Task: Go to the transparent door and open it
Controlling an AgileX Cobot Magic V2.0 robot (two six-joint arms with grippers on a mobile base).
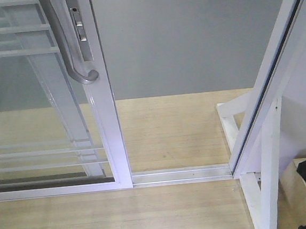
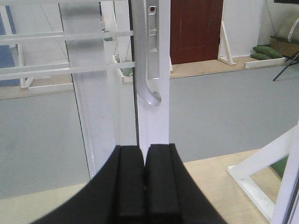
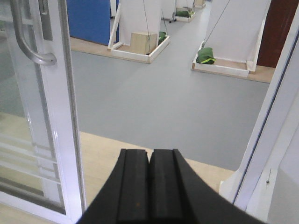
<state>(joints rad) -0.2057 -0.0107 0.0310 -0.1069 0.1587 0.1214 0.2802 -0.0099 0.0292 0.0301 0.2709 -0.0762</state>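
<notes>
**The glass door stands partly open**

The transparent door [image 1: 45, 102] is on the left side of the front view. It has a shiny white frame and thin white bars across the glass. Its curved grey handle [image 1: 75, 57] sits on the right edge of the door, next to a lock plate [image 1: 81, 29]. The door's bottom sits in a metal floor track [image 1: 182, 174]. The track lies bare from the door's edge to the white outer frame [image 1: 278, 71] on the right, so there is a wide gap between them. Through the gap you can see light wooden floor [image 1: 170, 129] and then grey floor [image 1: 189, 41].

The left gripper [image 2: 145, 175] has its jaws pressed together with nothing between them. It is well back from the door, far to the left of the door's edge, and does not touch the door.

The right gripper [image 3: 150, 182] also has its jaws pressed together and holds nothing. It points into the gap, with the door [image 3: 46, 116] on its left.
</notes>
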